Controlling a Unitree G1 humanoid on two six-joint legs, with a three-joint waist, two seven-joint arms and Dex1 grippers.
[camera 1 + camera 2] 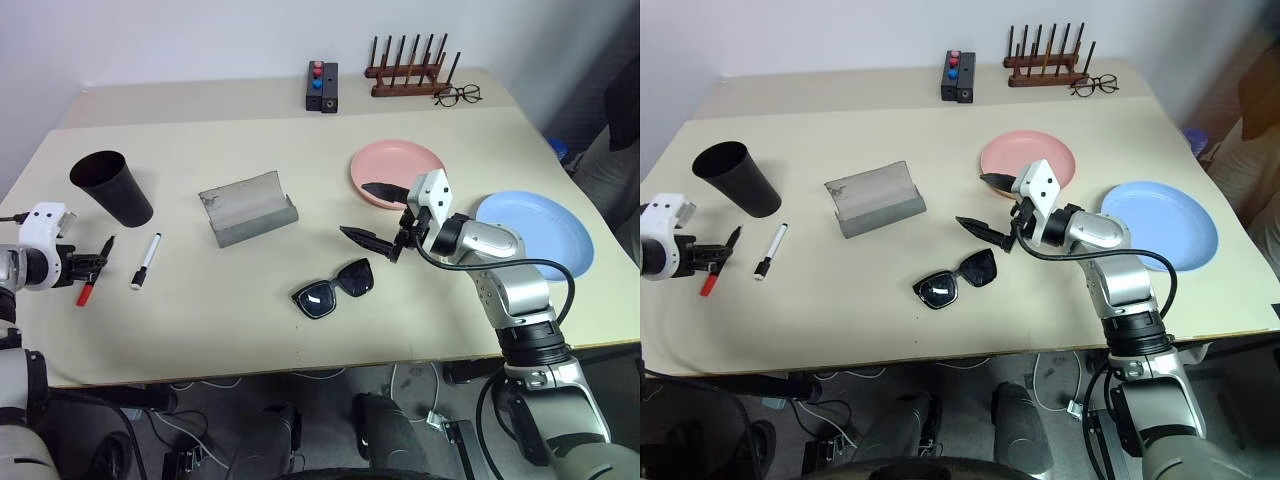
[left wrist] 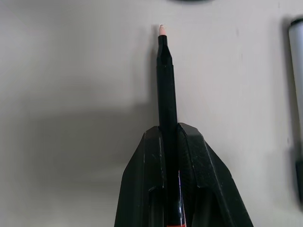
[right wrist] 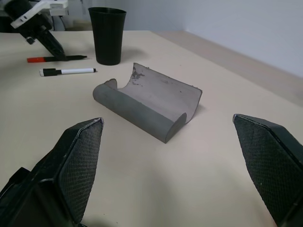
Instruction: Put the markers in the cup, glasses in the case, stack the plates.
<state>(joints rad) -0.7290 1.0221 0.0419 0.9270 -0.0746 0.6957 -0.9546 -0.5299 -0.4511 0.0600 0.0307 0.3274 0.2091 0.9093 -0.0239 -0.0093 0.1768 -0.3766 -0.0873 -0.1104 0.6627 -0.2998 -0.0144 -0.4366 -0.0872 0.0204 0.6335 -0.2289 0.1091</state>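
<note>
left tool (image 1: 96, 262): clamped on marker (image 2: 166, 80) | right tool (image 1: 372, 214): spread wide, empty

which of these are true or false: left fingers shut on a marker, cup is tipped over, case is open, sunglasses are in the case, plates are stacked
1. The left gripper has its fingers shut on a red-capped marker. True.
2. The cup is tipped over. False: it stands upright.
3. The case is open. True.
4. The sunglasses are in the case. False: they lie on the table in front of it.
5. The plates are stacked. False: the pink plate and blue plate lie apart.
</note>
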